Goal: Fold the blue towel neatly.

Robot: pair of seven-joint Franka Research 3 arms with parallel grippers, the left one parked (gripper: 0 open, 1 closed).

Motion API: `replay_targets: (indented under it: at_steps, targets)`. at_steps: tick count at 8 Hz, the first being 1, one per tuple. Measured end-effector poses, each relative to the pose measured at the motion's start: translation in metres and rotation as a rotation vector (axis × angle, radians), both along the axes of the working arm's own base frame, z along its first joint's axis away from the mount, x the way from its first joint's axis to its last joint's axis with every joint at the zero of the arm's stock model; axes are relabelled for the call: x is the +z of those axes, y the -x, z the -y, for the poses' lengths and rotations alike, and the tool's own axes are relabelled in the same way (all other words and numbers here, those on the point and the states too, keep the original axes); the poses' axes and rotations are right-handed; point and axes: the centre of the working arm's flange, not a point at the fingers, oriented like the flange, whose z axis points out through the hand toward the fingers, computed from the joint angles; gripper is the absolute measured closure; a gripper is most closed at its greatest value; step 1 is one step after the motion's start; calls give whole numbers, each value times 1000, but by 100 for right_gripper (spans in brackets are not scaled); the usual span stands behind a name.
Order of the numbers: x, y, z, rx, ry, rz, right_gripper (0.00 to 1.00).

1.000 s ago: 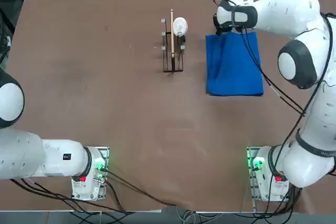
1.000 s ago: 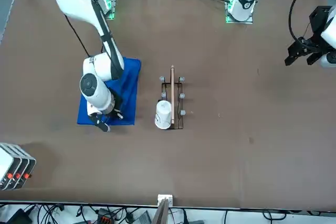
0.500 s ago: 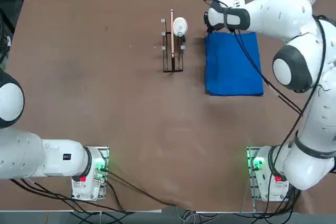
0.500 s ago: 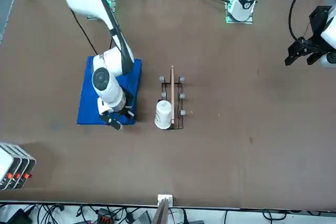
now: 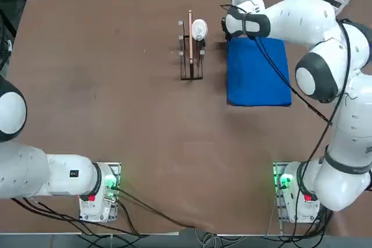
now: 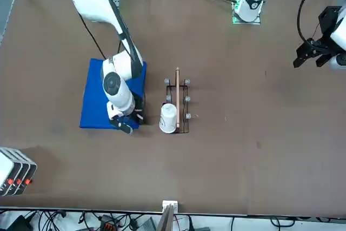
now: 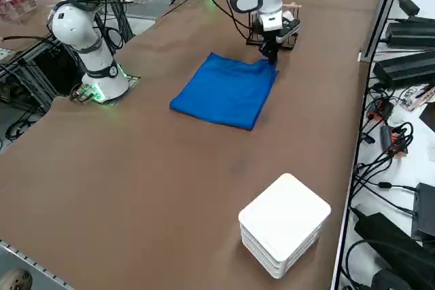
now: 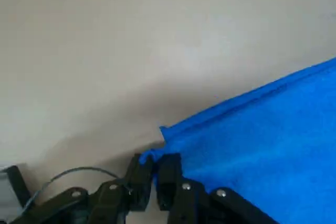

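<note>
The blue towel (image 5: pixel 258 74) lies flat as a folded rectangle on the brown table, right of the rack; it also shows as the towel (image 6: pixel 97 98) and towel (image 7: pixel 228 89). My right gripper (image 6: pixel 125 126) is down at the towel's far corner on the rack's side. In the wrist view the gripper (image 8: pixel 154 163) has its two black fingers almost together, with the tip of the towel's corner (image 8: pixel 149 156) pinched between them. The rest of the towel (image 8: pixel 262 140) spreads away flat on the table.
A thin wire rack (image 5: pixel 190 45) with a white cup (image 5: pixel 199 28) stands just left of the towel's corner, close to my gripper. A white box (image 7: pixel 284 225) sits beyond the towel near the far table edge on my right.
My right gripper has carried the towel's corner leftward toward the rack. The corner is still between the gripper's fingers, not yet laid flat and squared.
</note>
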Motion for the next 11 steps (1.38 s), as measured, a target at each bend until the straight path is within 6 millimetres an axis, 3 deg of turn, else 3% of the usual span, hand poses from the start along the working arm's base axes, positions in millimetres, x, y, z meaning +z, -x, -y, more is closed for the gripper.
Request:
replay_targets:
  at_steps: [4, 5, 6, 8, 11]
  targets:
    - [38, -26, -4, 2, -23, 85, 12]
    - [49, -29, -8, 17, -17, 104, 0]
    - [62, -31, -9, 38, 6, 104, 0]
    - [112, -32, 10, 153, 99, 70, 0]
    - [197, -32, 98, 341, 148, -23, 0]
